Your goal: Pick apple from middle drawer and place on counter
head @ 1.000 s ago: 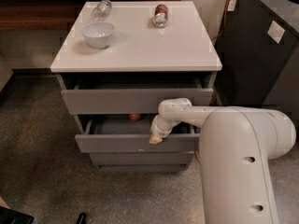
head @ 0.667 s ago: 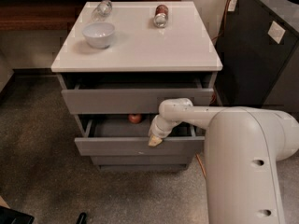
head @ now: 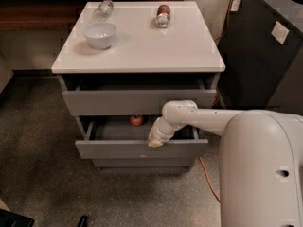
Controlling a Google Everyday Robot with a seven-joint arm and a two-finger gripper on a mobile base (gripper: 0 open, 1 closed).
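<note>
Scene: a grey drawer cabinet seen from above and in front, with a white robot arm (head: 203, 119) reaching in from the right.
Middle drawer (head: 118, 149): pulled open, and the gripper is still pulling it further.
Top drawer (head: 137, 101): also open a little, overhanging the back of the middle one.
Apple (head: 137, 120): small and red, lying inside the middle drawer near the back, partly tucked under the top drawer's front.
Gripper (head: 155, 142): its beige tip is at the middle drawer's front edge, to the right of the apple and apart from it; I cannot tell whether it is open or closed.
Counter (head: 142, 41): glossy pale top holding a white bowl (head: 100, 34), a tipped glass (head: 103, 8) and a red-labelled can (head: 163, 15) on its side; no apple on it.
Left to do: by my judgement, finish opening the middle drawer, reach the apple, grasp it, lift it out and set it on the counter.
Writing: none readable; the can's label and a white tag (head: 280, 32) on the dark cabinet at right show no legible text.
</note>
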